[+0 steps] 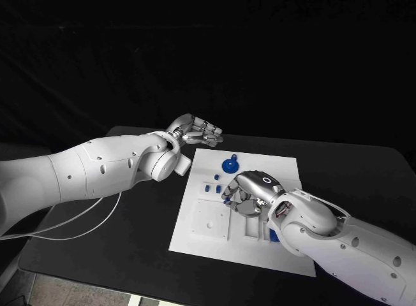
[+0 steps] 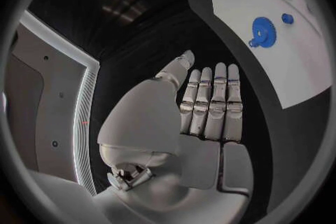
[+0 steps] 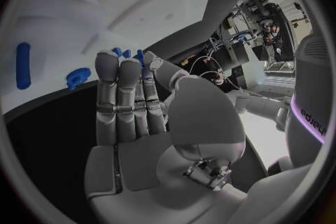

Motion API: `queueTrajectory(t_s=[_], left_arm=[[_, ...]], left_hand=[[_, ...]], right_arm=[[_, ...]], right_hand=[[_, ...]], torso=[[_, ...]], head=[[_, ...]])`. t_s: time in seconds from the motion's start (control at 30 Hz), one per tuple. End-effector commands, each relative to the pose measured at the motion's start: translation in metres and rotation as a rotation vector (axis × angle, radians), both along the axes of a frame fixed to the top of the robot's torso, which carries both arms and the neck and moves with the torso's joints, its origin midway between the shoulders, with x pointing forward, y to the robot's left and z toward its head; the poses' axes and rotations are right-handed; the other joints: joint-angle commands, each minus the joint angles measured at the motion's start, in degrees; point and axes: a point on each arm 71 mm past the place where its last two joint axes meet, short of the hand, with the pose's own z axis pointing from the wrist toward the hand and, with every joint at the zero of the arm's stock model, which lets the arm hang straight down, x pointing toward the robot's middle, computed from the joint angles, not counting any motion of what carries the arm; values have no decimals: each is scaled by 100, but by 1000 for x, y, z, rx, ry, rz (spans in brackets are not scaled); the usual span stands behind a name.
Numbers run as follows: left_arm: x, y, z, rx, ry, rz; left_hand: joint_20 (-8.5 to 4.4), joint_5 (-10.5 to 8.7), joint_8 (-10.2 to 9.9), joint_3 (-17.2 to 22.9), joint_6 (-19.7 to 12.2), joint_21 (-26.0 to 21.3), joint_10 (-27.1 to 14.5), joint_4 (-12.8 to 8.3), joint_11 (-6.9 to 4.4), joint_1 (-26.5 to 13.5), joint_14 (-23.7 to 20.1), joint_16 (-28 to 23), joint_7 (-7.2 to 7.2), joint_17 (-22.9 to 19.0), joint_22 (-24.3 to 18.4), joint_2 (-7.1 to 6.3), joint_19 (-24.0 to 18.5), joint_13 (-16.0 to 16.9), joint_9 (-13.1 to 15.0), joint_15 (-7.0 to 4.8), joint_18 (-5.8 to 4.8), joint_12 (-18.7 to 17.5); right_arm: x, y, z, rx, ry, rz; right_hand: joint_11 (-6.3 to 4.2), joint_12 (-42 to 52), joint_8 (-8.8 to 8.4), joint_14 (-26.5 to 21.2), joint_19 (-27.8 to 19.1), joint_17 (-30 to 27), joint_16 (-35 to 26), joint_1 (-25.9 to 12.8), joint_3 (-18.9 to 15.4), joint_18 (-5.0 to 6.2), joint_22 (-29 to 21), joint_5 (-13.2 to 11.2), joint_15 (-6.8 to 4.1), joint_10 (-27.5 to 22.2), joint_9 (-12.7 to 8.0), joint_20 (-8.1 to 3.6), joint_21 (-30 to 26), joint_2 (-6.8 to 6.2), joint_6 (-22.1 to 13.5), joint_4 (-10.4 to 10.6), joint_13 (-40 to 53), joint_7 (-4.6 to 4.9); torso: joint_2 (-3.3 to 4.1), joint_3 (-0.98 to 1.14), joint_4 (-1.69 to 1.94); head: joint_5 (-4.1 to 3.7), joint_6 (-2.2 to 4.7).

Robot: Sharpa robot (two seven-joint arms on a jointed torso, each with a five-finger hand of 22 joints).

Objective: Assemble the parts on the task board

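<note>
Board: white task board (image 1: pixel 201 224), flat stiff plate w/ shallow recesses, mid black surface (image 1: pixel 97 242).
Parts: small blue parts on board; blue gear (image 1: pixel 230 166) nr far edge, toothed disc w/ hub; short pegs (image 1: pixel 211 187) just nearer the robot than the gear; long blue bar (image 3: pixel 23 65) lying flat on board.
Left robot hand: (image 1: pixel 195 131) off board, just past its far-left corner; fingers straight, side by side, nothing held.
Right robot hand: (image 1: pixel 252 191) over board centre, beside pegs; fingers curled, small blue peg pinched between thumb and fingertip.
Handling (judged): parts look like light rigid plastic, smooth, prob slippery; pinch gear by rim, pegs by sides, fingertip grip. Tight fits likely, so go gentle.
</note>
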Motion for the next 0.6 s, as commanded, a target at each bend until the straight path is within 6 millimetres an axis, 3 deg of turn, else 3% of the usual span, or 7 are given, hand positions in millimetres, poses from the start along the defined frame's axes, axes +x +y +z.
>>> queueTrajectory(t_s=[0.03,0.6], left_arm=[[0,-4,3,-17,-19,1],[-1,-11,3,-22,-12,-18]], left_hand=[[-8,26,-10,-9,7,22,-36,-33,7,-15,-21,-24,16,-7,-5,54,39,-10,-2,-10,-1,-7],[-4,26,-11,-14,4,22,-45,-32,10,-15,-33,-24,16,-7,-8,58,34,-10,-3,-5,0,-7]], right_arm=[[-4,5,-6,-69,-25,32],[-12,11,-25,-112,-46,29]], right_hand=[[-146,15,23,17,29,8,-27,-18,-17,126,4,37,-41,174,8,-2,-31,57,-4,-21,7,24],[-144,10,23,15,87,3,-8,-43,22,121,140,37,-40,182,8,-3,-120,50,7,-57,5,22]], torso=[[1,9,-2],[10,15,-2]], head=[[30,-38],[194,-168]])
